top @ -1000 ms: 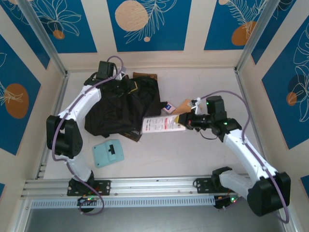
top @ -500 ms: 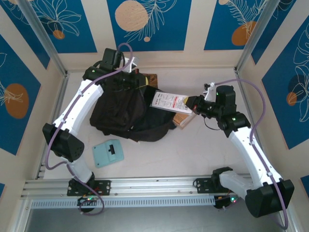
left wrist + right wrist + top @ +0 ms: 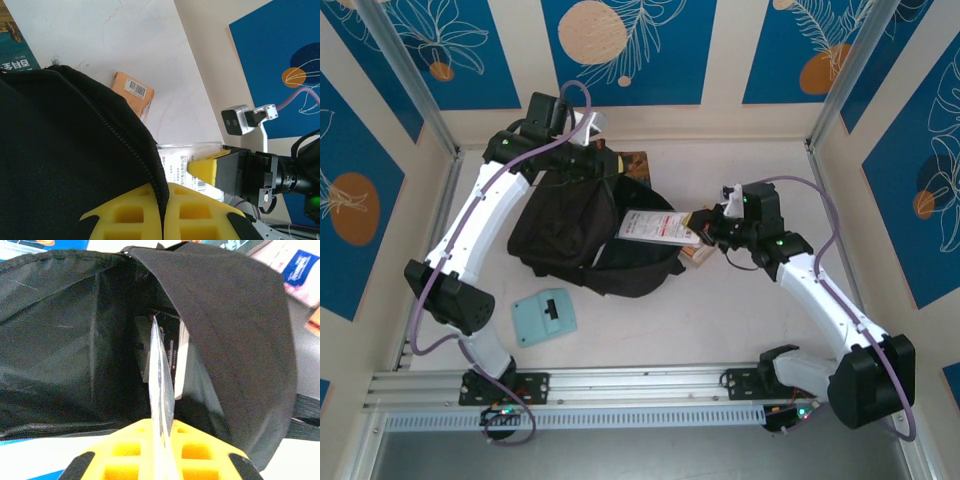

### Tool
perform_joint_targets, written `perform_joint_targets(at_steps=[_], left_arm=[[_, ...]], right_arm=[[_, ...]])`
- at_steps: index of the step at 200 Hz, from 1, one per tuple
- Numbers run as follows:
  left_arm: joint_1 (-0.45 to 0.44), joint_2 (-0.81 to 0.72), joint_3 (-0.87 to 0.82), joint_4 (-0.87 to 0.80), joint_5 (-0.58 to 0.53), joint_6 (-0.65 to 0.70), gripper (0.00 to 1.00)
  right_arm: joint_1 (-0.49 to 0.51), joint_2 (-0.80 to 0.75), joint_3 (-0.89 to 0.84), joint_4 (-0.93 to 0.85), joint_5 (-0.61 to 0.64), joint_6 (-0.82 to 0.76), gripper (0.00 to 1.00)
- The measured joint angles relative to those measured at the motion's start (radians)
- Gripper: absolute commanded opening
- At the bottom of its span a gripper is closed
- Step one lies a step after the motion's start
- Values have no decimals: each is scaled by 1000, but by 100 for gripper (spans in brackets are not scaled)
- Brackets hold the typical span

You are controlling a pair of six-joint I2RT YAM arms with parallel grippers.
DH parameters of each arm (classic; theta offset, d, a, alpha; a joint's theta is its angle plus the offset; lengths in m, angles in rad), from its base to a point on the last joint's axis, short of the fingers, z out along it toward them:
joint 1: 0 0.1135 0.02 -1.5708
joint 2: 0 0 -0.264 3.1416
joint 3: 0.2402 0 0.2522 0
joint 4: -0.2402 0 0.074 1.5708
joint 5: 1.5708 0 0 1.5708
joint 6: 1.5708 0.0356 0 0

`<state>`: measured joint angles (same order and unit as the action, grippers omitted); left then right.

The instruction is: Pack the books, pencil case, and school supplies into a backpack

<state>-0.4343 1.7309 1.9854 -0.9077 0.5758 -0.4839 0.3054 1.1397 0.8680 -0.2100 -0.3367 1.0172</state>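
Backpack [image 3: 565,225] lies slumped on the worktop [image 3: 720,330], left of centre and toward the far wall, with its mouth gaping to the right. Left claw [image 3: 588,148] is at the bag's far edge. In the left wrist view the claw [image 3: 162,196] is pinched tight on the zip rim of the black fabric [image 3: 60,150], lifting the lip. Right claw [image 3: 708,228] is closed on the right end of the long white packet [image 3: 658,226], so the packet hangs clear of the worktop. The packet's long axis runs right to left, and its free end is over the open mouth. From the right wrist the packet [image 3: 161,385] shows edge-on, standing up from between the yellow fingers of the claw [image 3: 161,429] and aimed straight into the dark interior [image 3: 60,330]. Whether its tip touches the lining cannot be told. Judgement: the opening lies dead ahead of the right claw, along the packet's own length, so the next move is a push leftward and then a release. Risk: the raised flap on the right side may snag the packet. Orange book [image 3: 132,91] lies flat just outside the rim. Light-teal piece [image 3: 544,317] sits on the near-left worktop, nearer the left arm and not yet packed.
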Motion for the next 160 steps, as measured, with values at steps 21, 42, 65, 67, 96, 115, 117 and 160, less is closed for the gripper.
perform_joint_targets(at_steps=[21,42,65,67,96,115,117,160], left_arm=[[0,0,5,-2,0,17,0],[0,0,5,-2,3,23,0],[0,0,5,6,31,21,0],[0,0,5,8,35,20,0],[0,0,5,21,64,19,0],[0,0,5,34,75,14,0],[0,0,5,35,76,14,0],[0,0,5,40,86,11,0]], right_arm=[[37,51,2,74,-3,43,0],[84,139,24,129,5,76,0],[138,243,74,182,29,100,0],[143,253,80,189,34,103,0],[211,403,175,295,69,134,0],[253,517,255,360,86,153,0],[257,527,262,363,87,156,0],[333,779,481,361,128,156,51]])
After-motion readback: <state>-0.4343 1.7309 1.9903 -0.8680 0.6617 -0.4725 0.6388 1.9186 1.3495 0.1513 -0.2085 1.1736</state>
